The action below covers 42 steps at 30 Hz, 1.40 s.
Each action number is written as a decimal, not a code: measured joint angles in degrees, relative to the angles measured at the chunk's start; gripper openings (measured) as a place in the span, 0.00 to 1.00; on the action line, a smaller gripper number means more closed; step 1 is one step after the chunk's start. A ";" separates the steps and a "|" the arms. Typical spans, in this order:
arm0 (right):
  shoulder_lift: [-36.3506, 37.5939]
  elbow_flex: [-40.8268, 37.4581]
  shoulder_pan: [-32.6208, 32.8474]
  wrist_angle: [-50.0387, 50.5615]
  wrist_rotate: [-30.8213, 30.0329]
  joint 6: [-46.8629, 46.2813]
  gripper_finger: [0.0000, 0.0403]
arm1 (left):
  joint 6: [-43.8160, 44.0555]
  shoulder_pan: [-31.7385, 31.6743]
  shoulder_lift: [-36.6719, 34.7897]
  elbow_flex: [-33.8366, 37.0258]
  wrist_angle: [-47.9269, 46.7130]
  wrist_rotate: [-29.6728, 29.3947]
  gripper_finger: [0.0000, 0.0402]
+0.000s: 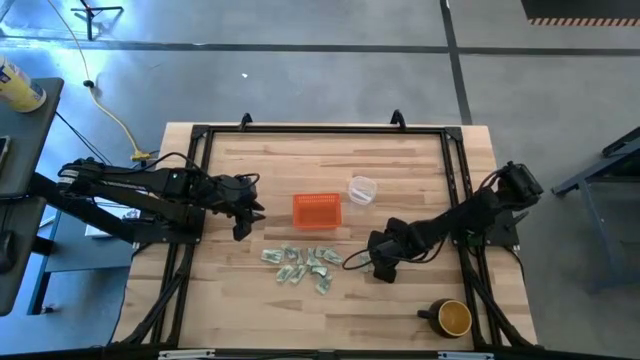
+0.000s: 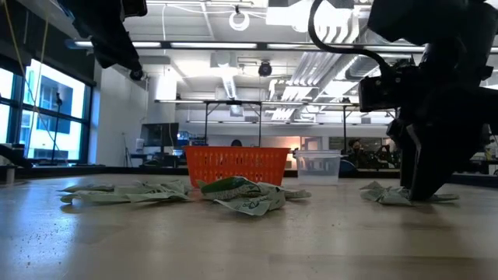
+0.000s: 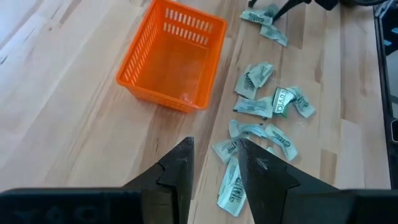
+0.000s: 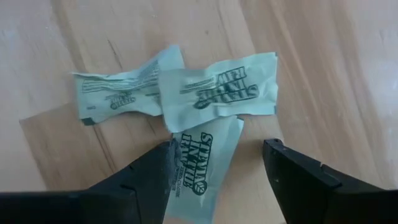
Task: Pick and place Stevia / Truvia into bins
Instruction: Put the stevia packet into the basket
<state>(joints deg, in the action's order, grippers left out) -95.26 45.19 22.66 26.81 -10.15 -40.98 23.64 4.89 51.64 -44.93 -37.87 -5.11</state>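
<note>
Currently right gripper (image 4: 217, 171) — fingers spread — sits low over three overlapped sachets (image 4: 214, 93); nearest sachet's long axis runs between them. Left gripper (image 3: 214, 163), slightly parted, waits farther off.

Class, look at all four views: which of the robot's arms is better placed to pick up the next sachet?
Probably the right. Its gripper is down at the table, open over three overlapping sachets. The left gripper hangs raised beside the orange bin.

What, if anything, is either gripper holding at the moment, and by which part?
Nothing is held. The right gripper is open, its fingers straddling a sachet lying flat on the table. The left gripper hangs empty above the table near the orange bin.
</note>
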 joint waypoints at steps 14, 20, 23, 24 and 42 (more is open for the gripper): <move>0.01 -0.07 0.39 2.50 0.69 -3.09 0.11 | 0.97 0.00 0.00 0.00 0.61 -2.55 0.40; 2.84 1.30 0.60 5.80 2.47 -4.67 0.04 | 2.75 0.00 0.00 0.00 0.50 -2.55 0.40; 6.23 3.28 -0.31 7.91 -1.61 -5.36 0.02 | 3.69 0.00 0.00 0.00 0.52 -2.53 0.40; 7.46 3.84 -1.18 7.91 -3.17 -5.41 0.01 | 3.83 0.00 0.00 0.00 0.54 -2.53 0.40; -3.47 18.00 -24.11 -16.22 6.29 19.88 0.01 | 8.16 0.02 0.00 0.00 2.08 -6.41 0.40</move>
<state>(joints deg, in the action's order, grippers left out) -98.73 63.19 -1.45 10.59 -3.86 -21.09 31.80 4.91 51.64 -44.93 -35.79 -11.52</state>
